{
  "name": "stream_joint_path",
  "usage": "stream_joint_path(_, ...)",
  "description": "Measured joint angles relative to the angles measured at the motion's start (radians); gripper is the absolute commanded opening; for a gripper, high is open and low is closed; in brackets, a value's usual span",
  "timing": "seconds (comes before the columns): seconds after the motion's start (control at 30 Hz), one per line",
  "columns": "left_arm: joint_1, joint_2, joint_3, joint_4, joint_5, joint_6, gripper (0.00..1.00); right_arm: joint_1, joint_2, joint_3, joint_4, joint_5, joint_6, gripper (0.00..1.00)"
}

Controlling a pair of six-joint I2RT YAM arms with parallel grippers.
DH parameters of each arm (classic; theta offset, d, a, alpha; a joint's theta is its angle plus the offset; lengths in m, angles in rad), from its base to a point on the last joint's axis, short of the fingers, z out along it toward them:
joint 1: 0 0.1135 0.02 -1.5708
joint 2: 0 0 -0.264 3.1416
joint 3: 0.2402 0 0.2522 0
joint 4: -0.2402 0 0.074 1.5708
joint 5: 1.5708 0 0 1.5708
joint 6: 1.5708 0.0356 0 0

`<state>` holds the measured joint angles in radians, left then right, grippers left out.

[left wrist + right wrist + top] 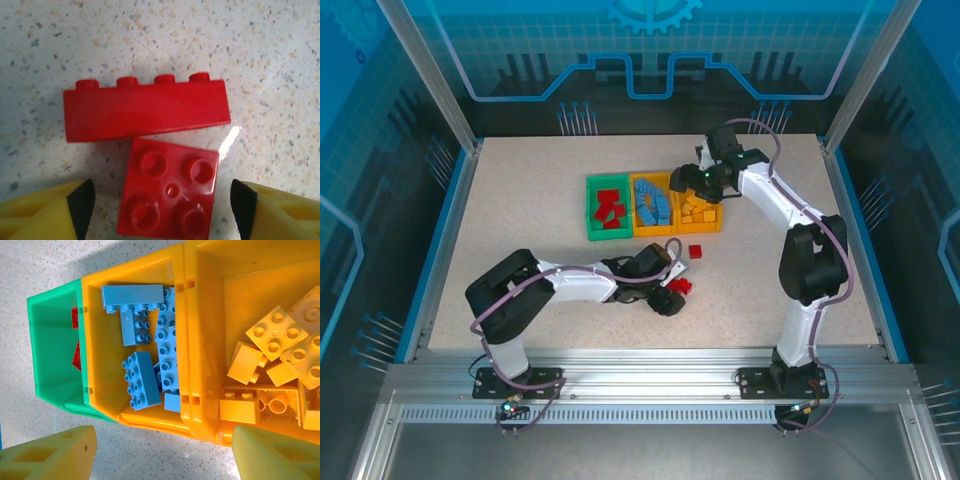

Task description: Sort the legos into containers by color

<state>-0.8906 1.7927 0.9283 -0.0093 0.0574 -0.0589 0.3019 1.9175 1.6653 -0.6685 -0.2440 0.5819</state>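
Observation:
Three joined bins stand mid-table: a green bin (608, 208) holding red bricks, a middle orange-yellow bin (652, 203) holding blue bricks (147, 377), and a right orange-yellow bin (699, 206) holding yellow bricks (272, 332). My left gripper (162, 202) is open and low over the table, its fingers on either side of a square red brick (170, 187) lying studs-up. A long red brick (145, 107) lies on its side touching it. Another red brick (695, 251) sits alone nearby. My right gripper (165, 452) hovers open above the bins with nothing between its fingers.
The speckled table (520, 200) stretches bare to the left of the bins. Metal frame posts (430, 75) and blue walls ring the work area. The right arm's elbow (815, 260) stands at the right side of the table.

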Motion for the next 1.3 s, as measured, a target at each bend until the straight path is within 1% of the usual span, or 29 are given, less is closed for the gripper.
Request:
stream_joint_path(0.13, 0.000, 0.003, 0.001, 0.001, 0.000, 0.011, 0.45, -0.011, -0.012, -0.018, 0.005, 0.000, 0.000, 0.73)
stream_joint_path(0.2, 0.000, 0.003, 0.000, 0.001, 0.000, 0.011, 0.39, -0.015, -0.016, -0.027, 0.010, 0.000, 0.000, 0.73)
stream_joint_path(0.37, 0.000, -0.043, -0.013, -0.001, -0.016, 0.006, 0.36, -0.018, -0.042, -0.073, 0.014, 0.005, -0.008, 0.73)
stream_joint_path(0.57, 0.002, -0.197, -0.047, -0.036, -0.089, 0.006, 0.35, -0.020, -0.108, -0.159, 0.018, 0.034, -0.050, 0.71)
stream_joint_path(0.67, 0.023, -0.269, -0.047, -0.056, -0.115, 0.006, 0.34, -0.015, -0.161, -0.228, 0.015, 0.062, -0.069, 0.71)
stream_joint_path(0.77, 0.091, -0.309, -0.045, -0.073, -0.132, 0.006, 0.34, 0.006, -0.211, -0.295, 0.011, 0.101, -0.086, 0.71)
stream_joint_path(0.97, 0.295, -0.306, 0.027, -0.134, -0.152, 0.003, 0.34, 0.083, -0.258, -0.407, 0.013, 0.170, -0.101, 0.71)
stream_joint_path(1.1, 0.407, -0.229, 0.145, -0.164, -0.151, -0.032, 0.34, 0.101, -0.254, -0.472, 0.016, 0.207, -0.101, 0.70)
stream_joint_path(1.2, 0.463, -0.157, 0.217, -0.181, -0.151, -0.067, 0.34, 0.109, -0.231, -0.485, 0.023, 0.238, -0.100, 0.70)
stream_joint_path(1.3, 0.499, -0.084, 0.283, -0.217, -0.159, -0.105, 0.34, 0.124, -0.194, -0.485, 0.035, 0.270, -0.101, 0.70)
